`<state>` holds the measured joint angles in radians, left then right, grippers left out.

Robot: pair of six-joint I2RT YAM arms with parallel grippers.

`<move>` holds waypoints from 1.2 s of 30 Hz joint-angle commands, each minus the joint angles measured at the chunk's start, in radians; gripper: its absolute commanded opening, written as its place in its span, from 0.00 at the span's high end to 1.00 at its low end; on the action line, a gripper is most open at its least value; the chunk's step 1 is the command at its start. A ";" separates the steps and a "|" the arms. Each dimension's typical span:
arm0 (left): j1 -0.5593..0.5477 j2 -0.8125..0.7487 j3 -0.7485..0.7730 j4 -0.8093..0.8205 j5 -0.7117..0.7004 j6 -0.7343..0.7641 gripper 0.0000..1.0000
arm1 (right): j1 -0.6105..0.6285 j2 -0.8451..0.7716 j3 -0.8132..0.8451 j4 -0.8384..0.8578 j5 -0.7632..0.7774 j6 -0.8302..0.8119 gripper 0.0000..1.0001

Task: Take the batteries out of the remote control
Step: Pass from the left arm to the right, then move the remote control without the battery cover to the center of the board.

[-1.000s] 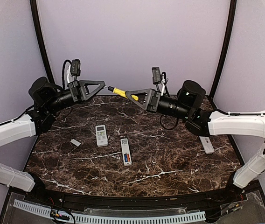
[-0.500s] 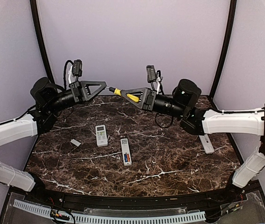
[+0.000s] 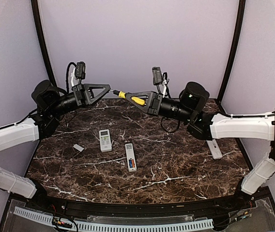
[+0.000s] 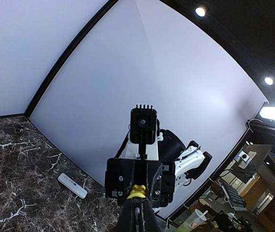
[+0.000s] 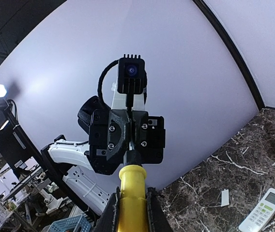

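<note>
An open white remote control (image 3: 130, 155) lies mid-table with the batteries (image 3: 132, 166), orange and blue, in its bay. Both grippers are raised at the back, tip to tip. My right gripper (image 3: 128, 95) is shut on the yellow handle of a tool (image 3: 121, 94); in the right wrist view the yellow handle (image 5: 132, 181) fills the gap between the fingers (image 5: 151, 208) of my right gripper (image 5: 133, 193). My left gripper (image 3: 109, 88) is shut on the tool's thin dark shaft, and in the left wrist view my left gripper (image 4: 136, 203) has the yellow handle end (image 4: 137, 192) just beyond its tips.
A second white remote (image 3: 105, 140) with a display lies left of the open one. A small white cover (image 3: 78, 148) lies further left. A third remote (image 3: 214, 149) lies at the right, beneath the right arm. Dark frame posts rise at both back corners.
The right gripper moved left toward the left gripper and its jaws closed on the yellow handle. The left arm has barely moved.
</note>
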<state>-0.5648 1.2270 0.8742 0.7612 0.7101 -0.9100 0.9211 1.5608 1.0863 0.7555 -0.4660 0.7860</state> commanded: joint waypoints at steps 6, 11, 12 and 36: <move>0.004 -0.026 -0.020 -0.231 -0.095 0.171 0.35 | 0.008 -0.122 -0.067 -0.093 0.196 -0.068 1.00; 0.002 -0.013 -0.039 -0.450 -0.206 0.273 0.26 | -0.001 -0.225 -0.090 -0.371 0.413 -0.141 1.00; 0.001 0.004 -0.039 -0.499 -0.229 0.278 0.26 | -0.010 -0.246 -0.102 -0.403 0.438 -0.145 1.00; -0.109 0.560 0.089 -0.562 -0.241 0.158 0.24 | -0.111 -0.369 -0.214 -0.645 0.596 -0.132 1.00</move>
<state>-0.6552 1.7523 0.9199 0.2214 0.4595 -0.7563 0.8173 1.2118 0.8837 0.1055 0.1070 0.6628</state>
